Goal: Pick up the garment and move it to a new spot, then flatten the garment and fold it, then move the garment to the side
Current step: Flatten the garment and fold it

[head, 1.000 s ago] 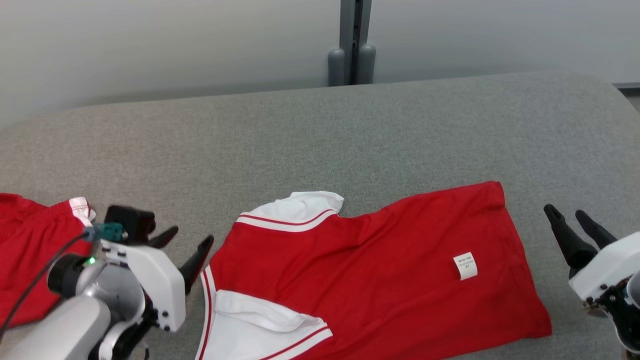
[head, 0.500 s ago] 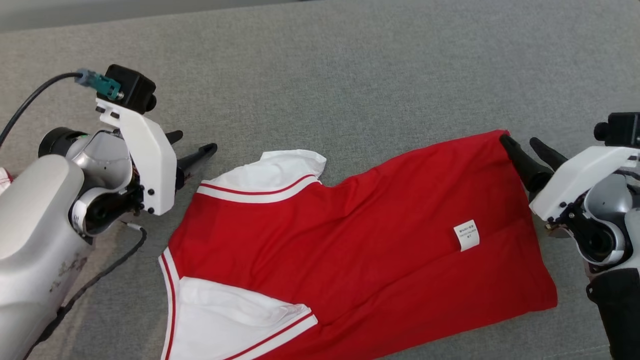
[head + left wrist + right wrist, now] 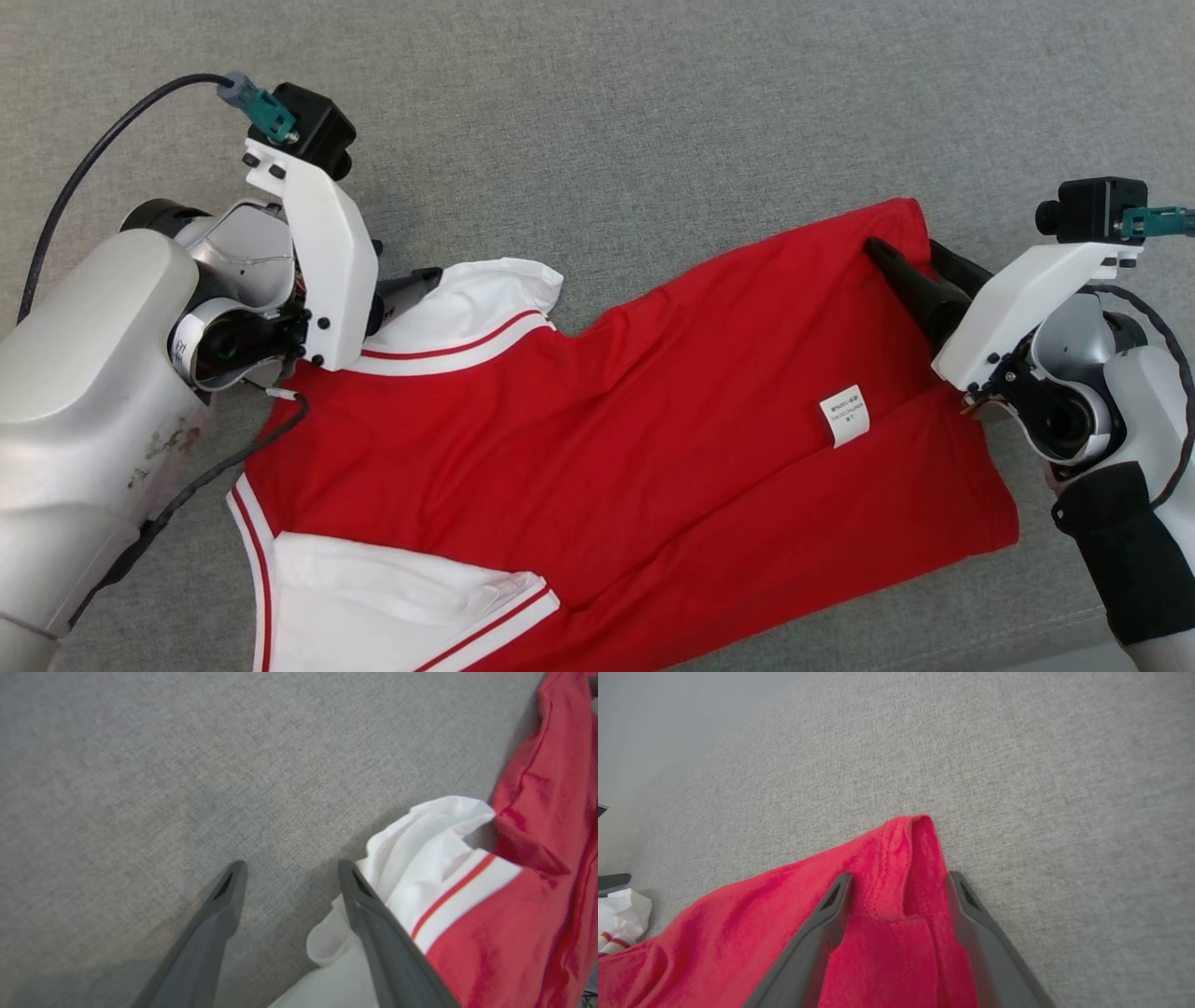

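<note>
The garment (image 3: 607,439) is a red shirt with white, red-striped sleeves, lying spread on the grey surface (image 3: 653,121); a small white label (image 3: 844,416) shows on it. My left gripper (image 3: 289,870) is open at the far white sleeve (image 3: 476,308), one finger on the sleeve cloth (image 3: 420,858), the other over bare grey fabric. My right gripper (image 3: 899,879) is open and straddles the shirt's far right hem corner (image 3: 915,826), with the red cloth between its fingers (image 3: 910,280).
Grey fabric surface (image 3: 1041,765) runs wide beyond the shirt on the far side and to both sides. A pale wall shows at the upper left of the right wrist view. The near white sleeve (image 3: 392,597) lies at the front left.
The head camera has tilted down. Both grippers have moved forward and inward to the shirt's far corners, the left to the white sleeve, the right onto the hem corner. Both stayed open.
</note>
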`<state>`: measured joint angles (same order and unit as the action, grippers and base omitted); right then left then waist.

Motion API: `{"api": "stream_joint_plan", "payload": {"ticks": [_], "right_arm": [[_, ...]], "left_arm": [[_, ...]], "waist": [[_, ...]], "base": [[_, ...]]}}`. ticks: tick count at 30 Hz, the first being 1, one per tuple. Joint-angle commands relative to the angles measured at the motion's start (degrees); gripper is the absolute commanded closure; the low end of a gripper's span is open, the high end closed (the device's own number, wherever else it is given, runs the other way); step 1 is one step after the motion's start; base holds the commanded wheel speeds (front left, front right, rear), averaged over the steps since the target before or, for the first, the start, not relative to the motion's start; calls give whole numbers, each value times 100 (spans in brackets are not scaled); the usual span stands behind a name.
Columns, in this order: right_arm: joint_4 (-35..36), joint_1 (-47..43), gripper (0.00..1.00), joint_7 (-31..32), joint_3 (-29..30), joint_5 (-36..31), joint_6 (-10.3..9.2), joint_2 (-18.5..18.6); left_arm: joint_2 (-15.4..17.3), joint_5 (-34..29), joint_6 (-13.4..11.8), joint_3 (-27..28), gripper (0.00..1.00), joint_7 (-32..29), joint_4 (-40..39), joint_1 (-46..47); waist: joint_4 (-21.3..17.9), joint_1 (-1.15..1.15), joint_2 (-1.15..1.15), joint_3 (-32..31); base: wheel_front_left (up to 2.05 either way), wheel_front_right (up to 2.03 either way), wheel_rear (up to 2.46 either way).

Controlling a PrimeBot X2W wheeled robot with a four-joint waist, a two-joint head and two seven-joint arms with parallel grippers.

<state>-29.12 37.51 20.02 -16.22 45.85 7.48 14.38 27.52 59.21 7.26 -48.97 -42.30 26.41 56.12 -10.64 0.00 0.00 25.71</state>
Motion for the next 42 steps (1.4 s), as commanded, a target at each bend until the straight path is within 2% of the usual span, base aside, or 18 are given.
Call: {"api": "stream_joint_plan", "payload": {"ticks": [1, 7, 16, 19, 22, 28, 29, 30, 31, 32, 33, 34, 35, 42], "right_arm": [[-58, 54, 0, -36, -44, 27, 3, 29], [-312, 176, 0, -208, -329, 193, 2, 54], [-559, 297, 0, -381, -669, 416, 2, 123], [-642, 295, 0, -419, -776, 483, 3, 140], [-694, 325, 0, -449, -866, 543, 3, 143], [-762, 429, 0, -521, -1043, 639, 3, 151], [-778, 438, 0, -522, -1064, 661, 3, 150], [-798, 445, 0, -523, -1095, 684, 3, 144], [-821, 450, 0, -518, -1136, 696, 3, 135], [-841, 451, 17, -514, -1175, 721, 3, 127], [-860, 447, 56, -510, -1216, 747, 3, 122], [-873, 444, 84, -509, -1252, 778, 3, 123], [-876, 435, 100, -507, -1277, 807, 3, 130], [-866, 430, 100, -645, -1377, 966, 2, 266]], "left_arm": [[-19, 64, 33, -71, 0, -58, -25, 50], [179, 399, 22, -334, 0, -316, -388, 161], [466, 663, 23, -358, 0, -295, -756, 377], [557, 771, 23, -470, 0, -530, -822, 308], [585, 863, 23, -612, 0, -752, -898, 171], [524, 723, 23, -647, 0, -607, -846, 242], [505, 723, 24, -639, 4, -586, -833, 261], [496, 726, 24, -637, 14, -565, -822, 269], [487, 734, 24, -643, 50, -555, -815, 269], [482, 764, 24, -664, 79, -592, -807, 261], [489, 789, 24, -688, 100, -627, -789, 250], [504, 798, 24, -706, 100, -668, -781, 241], [518, 827, 24, -714, 100, -695, -779, 233], [534, 805, 24, -711, 100, -559, -805, 231]], "waist": [[-9, 0, 0, 12], [15, 0, 0, 62], [102, 0, 0, 74], [133, 0, 0, 37], [147, 0, 0, 27], [139, 0, 0, 85], [135, 0, 0, 93], [130, 0, 0, 99], [125, 0, 0, 99], [119, 0, 0, 95], [116, 0, 0, 85], [114, 0, 0, 70], [114, 0, 0, 49], [153, 0, 0, -107]], "base": [[0, 0, 0], [0, 0, 0], [0, 0, 0], [0, 0, 0], [0, 0, 0], [0, 0, 0], [0, 0, 0], [0, 0, 0], [0, 0, 0], [0, 0, 0], [0, 0, 0], [0, 0, 0], [0, 0, 0], [0, 0, 0]]}}
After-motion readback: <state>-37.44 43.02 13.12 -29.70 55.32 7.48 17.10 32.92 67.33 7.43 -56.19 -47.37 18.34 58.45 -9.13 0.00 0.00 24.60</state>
